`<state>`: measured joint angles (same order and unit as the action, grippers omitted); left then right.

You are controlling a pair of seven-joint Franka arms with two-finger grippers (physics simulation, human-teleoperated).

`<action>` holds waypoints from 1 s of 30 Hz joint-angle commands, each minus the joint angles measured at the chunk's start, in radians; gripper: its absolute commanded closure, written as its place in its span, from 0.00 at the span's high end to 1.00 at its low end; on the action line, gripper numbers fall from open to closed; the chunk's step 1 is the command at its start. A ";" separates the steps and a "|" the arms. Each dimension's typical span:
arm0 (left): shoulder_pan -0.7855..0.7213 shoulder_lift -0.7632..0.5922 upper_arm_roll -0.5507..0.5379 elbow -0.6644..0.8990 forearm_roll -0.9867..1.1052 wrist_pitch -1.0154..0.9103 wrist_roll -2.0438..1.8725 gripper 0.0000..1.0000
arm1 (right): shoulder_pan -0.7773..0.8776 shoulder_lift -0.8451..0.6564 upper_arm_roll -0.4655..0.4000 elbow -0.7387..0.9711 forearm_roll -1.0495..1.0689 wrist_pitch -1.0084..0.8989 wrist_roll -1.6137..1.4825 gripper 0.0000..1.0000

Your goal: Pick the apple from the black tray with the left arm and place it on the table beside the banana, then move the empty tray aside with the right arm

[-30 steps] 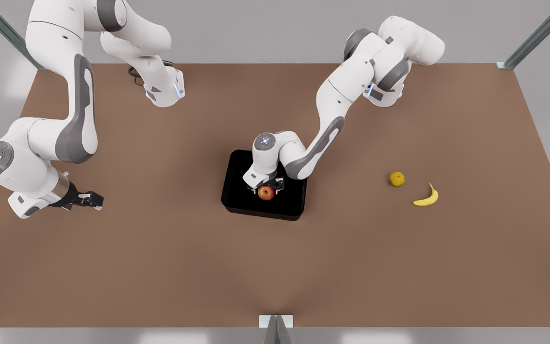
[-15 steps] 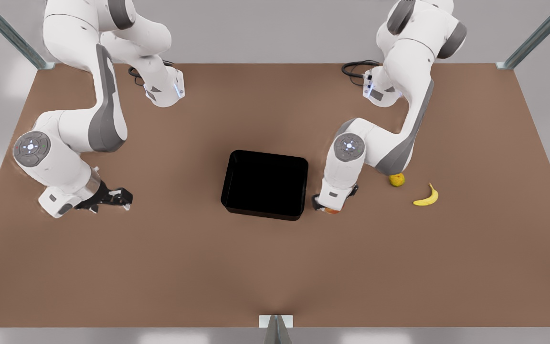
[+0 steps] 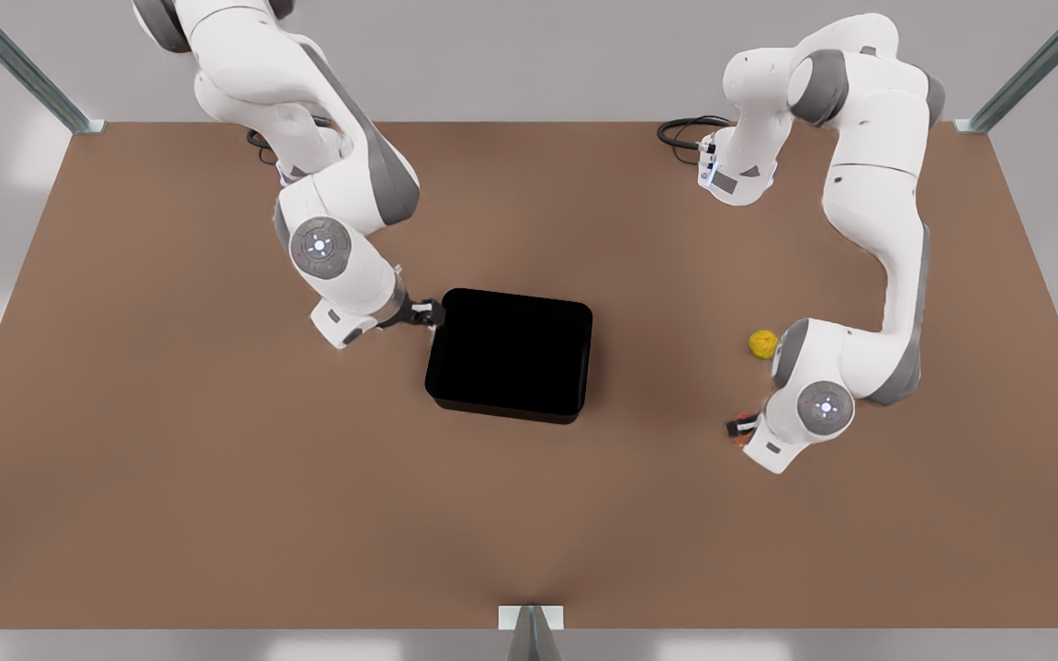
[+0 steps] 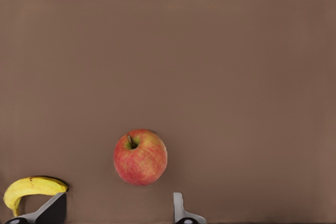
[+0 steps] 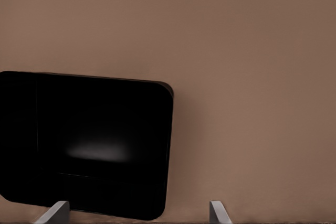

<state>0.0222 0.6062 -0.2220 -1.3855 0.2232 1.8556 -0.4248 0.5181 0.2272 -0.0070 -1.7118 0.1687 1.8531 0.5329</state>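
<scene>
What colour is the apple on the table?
The apple is red with a yellowish patch near its stem, and it shows best in the left wrist view.

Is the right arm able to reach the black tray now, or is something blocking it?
Probably yes. The right pincer is open beside the black tray, at its rim on the front view's left. The tray is empty, and the apple lies on the table by the left pincer.

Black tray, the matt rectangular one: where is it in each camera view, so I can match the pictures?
Front view: the matt black rectangular tray sits mid-table, with the open right gripper at its corner.
Right wrist view: the tray lies just beyond that gripper.
Left wrist view: aimed elsewhere, at the small red apple and yellow banana.
Shared landmark: the plain brown table.
</scene>
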 commanded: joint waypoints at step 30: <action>0.122 -0.367 0.000 -0.089 -0.139 -0.157 0.483 1.00 | 0.050 0.110 0.056 -0.496 -0.135 0.879 0.417 0.98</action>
<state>0.1434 0.2402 -0.2224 -1.4747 0.0835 1.6997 -0.0372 0.5677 0.3329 0.0490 -2.2079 0.0355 2.7050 0.8869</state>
